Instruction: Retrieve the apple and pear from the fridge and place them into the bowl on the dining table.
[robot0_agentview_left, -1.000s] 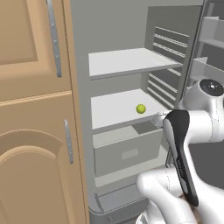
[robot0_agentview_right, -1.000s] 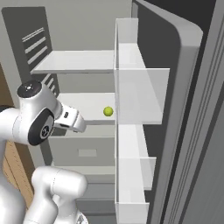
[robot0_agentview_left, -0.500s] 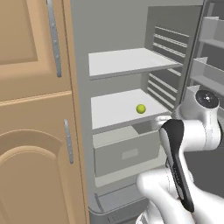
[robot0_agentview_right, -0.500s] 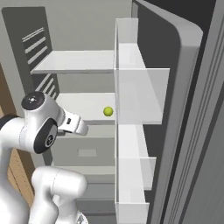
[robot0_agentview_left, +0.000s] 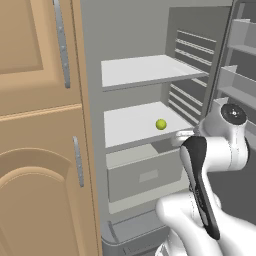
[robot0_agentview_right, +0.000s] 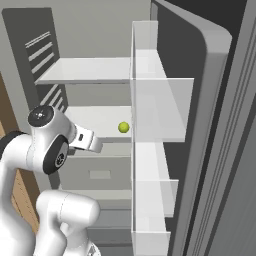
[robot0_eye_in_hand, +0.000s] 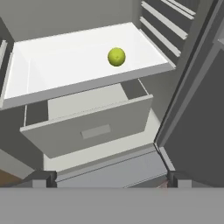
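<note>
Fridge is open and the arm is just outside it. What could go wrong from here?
The yellow-green fruit is round and sits loose on the lower shelf, so a nudge from the open gripper could roll it away. The drawer juts out below the shelf and the door bins stand close: both could snag the arm.

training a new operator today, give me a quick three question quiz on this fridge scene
1. True or false: the small round yellow-green fruit lies on the lower white shelf of the open tall grey fridge.
2. The grey drawer under that shelf is: A) pushed in flush, B) pulled partly out, C) removed.
3. Fill in: the end effector has its jaws ____ and holds nothing.

Key
1. True; nothing else lies on that shelf.
2. B; its front stands forward of the shelf edge.
3. Open; the two dark fingertips stand wide apart.
</note>
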